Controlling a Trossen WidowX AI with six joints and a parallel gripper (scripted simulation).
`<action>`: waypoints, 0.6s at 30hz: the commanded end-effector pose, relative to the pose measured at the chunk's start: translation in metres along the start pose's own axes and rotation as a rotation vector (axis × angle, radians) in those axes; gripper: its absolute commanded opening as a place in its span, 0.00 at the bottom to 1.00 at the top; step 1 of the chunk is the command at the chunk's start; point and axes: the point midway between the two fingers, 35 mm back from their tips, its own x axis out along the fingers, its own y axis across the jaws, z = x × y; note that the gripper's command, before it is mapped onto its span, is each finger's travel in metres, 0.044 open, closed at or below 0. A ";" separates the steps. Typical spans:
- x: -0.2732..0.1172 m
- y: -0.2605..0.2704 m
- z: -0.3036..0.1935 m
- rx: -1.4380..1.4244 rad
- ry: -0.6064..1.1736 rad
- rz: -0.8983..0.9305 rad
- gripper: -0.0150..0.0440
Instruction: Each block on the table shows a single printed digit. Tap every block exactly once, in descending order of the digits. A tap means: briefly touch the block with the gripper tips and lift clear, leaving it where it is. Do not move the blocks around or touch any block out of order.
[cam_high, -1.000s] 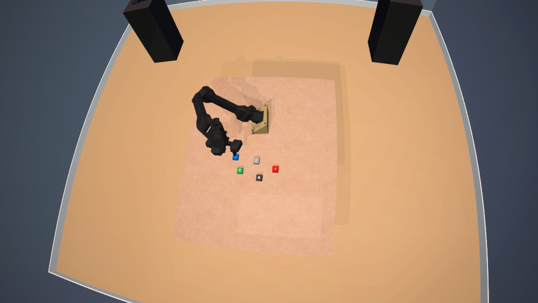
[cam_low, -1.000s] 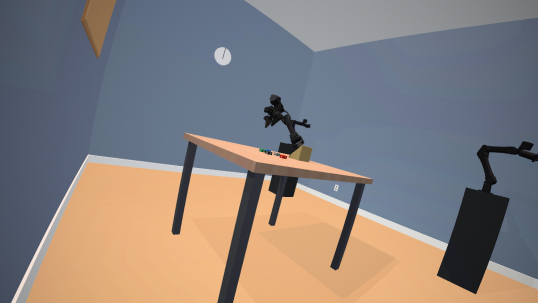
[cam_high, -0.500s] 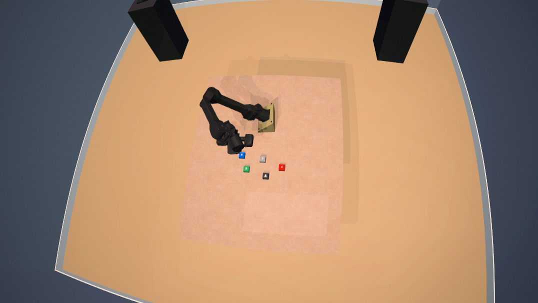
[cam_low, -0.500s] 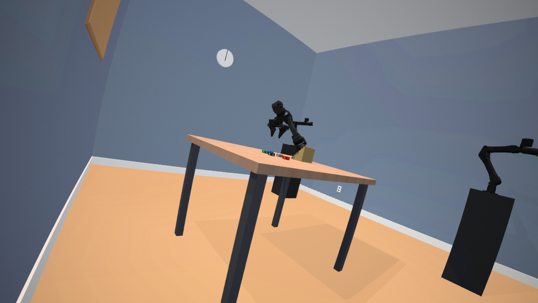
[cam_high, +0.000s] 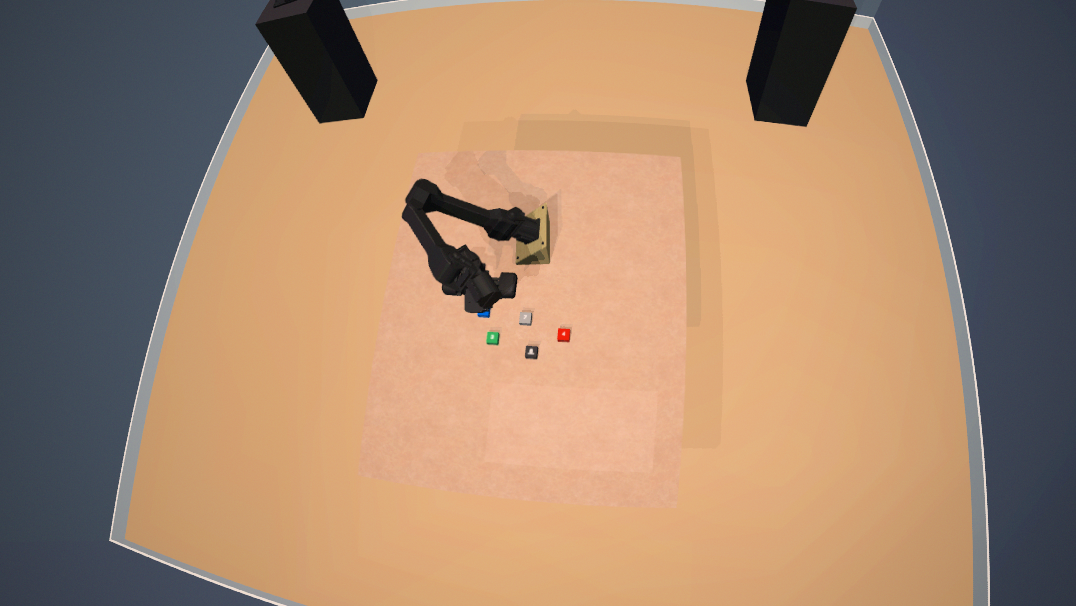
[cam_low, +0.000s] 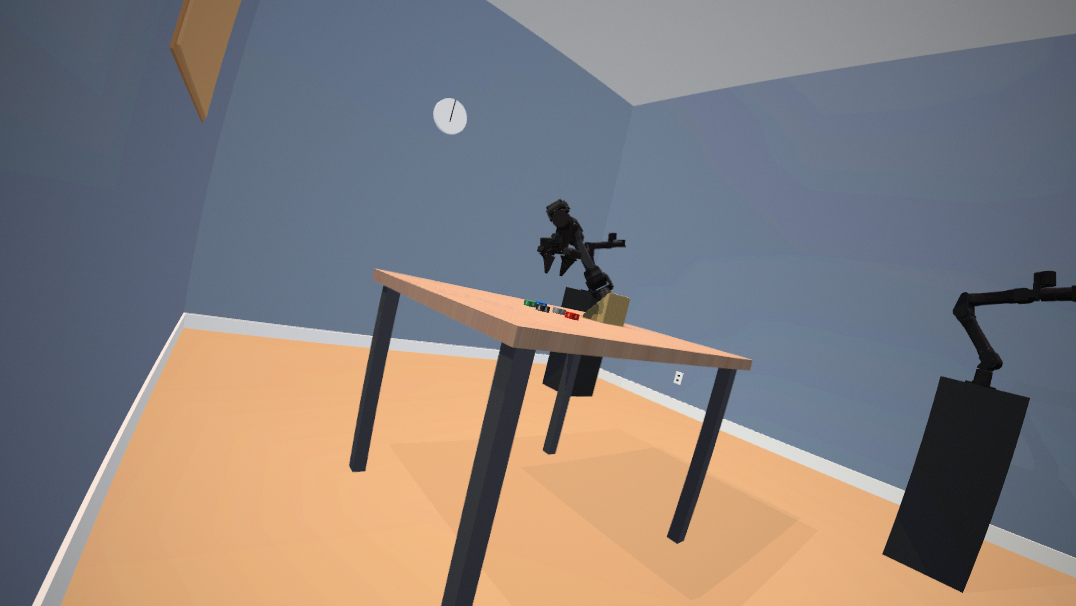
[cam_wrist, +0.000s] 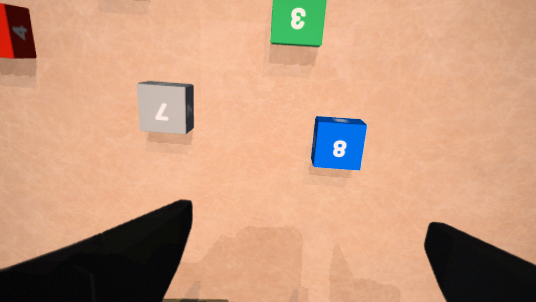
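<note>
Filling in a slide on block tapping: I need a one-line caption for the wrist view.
The open gripper above the table, with blue 8 and gray 7 ahead.
</note>
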 end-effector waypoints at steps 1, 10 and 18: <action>0.001 0.046 0.010 -0.006 0.006 0.002 0.93; 0.002 0.081 0.013 -0.005 0.006 0.000 0.93; 0.002 0.081 0.013 -0.005 0.006 0.000 0.93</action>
